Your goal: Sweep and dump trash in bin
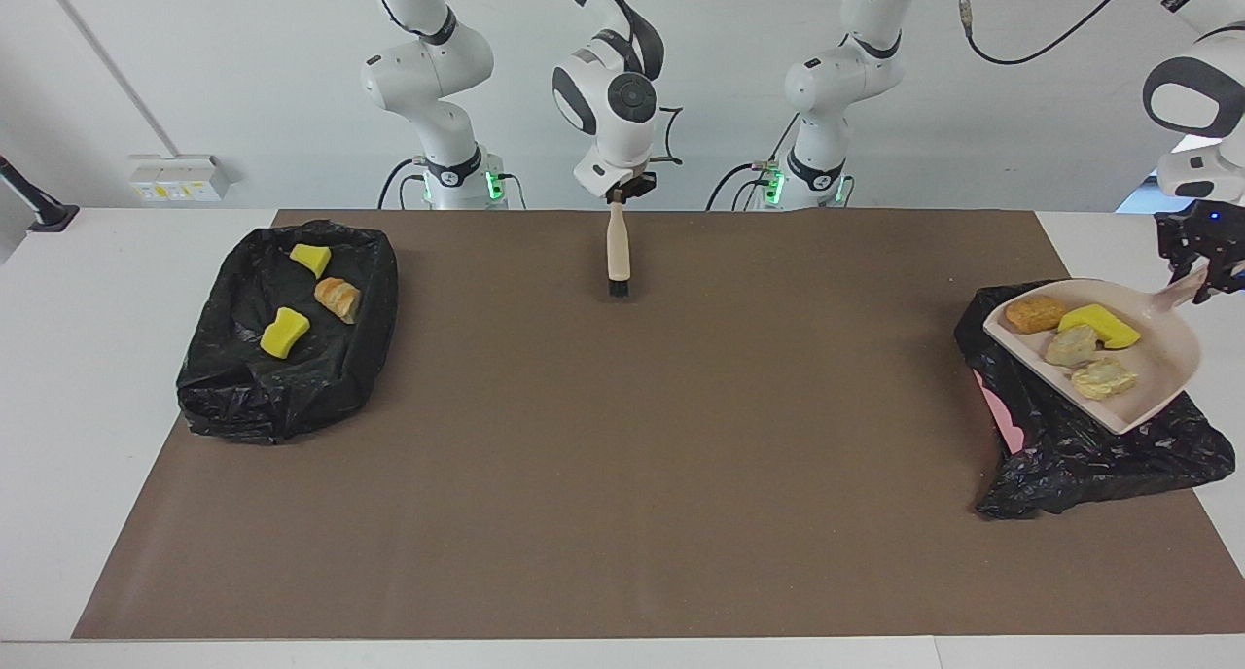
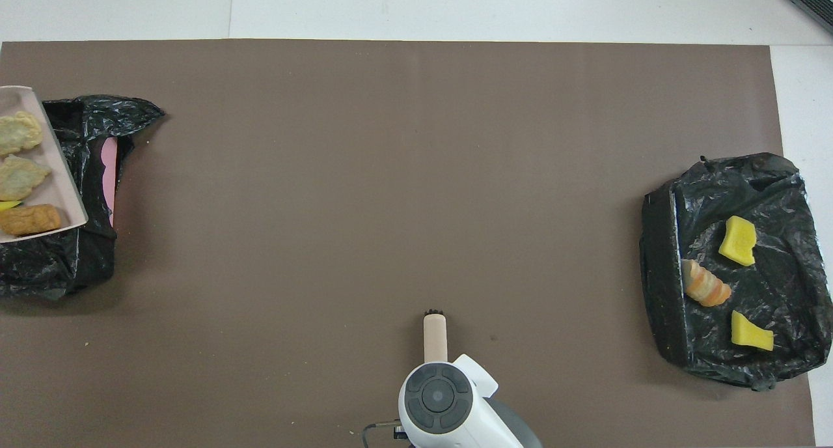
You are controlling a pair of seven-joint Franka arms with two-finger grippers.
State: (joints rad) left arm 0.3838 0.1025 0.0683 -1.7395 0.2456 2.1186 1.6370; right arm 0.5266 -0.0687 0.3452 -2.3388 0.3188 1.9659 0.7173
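Trash chunks [image 1: 1075,343] sit in the dustpan [image 1: 1157,368], handle clamped in the left gripper [image 1: 1201,282], right over the black-lined bin [image 1: 1089,445], so tipping's next. Right gripper [image 1: 617,199] grips the brush [image 1: 617,251] mid-table, waiting.

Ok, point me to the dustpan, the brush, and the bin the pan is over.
dustpan [image 1: 1157,363]: facing view, bare floor of the pan beside the chunks.
brush [image 1: 617,246]: facing view, middle of the wooden handle.
bin [image 1: 1080,455]: facing view, black liner below the pan's lip.
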